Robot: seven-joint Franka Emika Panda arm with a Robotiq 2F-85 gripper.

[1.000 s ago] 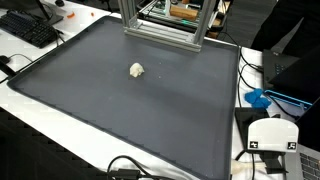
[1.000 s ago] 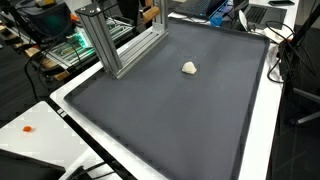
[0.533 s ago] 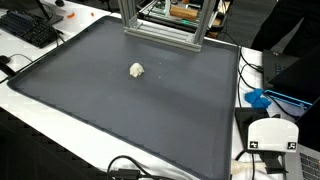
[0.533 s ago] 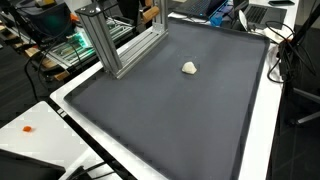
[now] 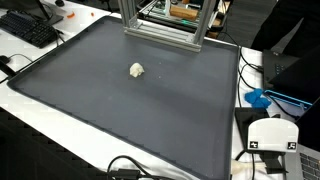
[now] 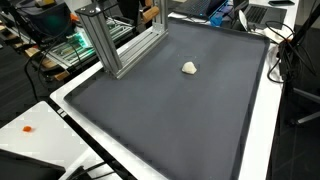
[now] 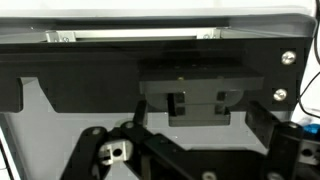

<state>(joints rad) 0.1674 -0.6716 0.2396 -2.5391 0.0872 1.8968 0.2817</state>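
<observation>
Pre-reach: gripper [image 7: 195, 160] spread, empty, apparently well apart from 1 white lump [image 5: 137, 70] on mat [image 5: 190, 120]; reaching it calls for a long approach.

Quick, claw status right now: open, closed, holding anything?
Claw: open, holding nothing. The small white lump lies alone on the dark mat.

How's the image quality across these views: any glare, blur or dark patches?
Both exterior views: even light, sharp; the white lump throws barely any shadow on the dark mat. Wrist view: dim, the near black parts soft, a bright strip at the top blown out.
</observation>
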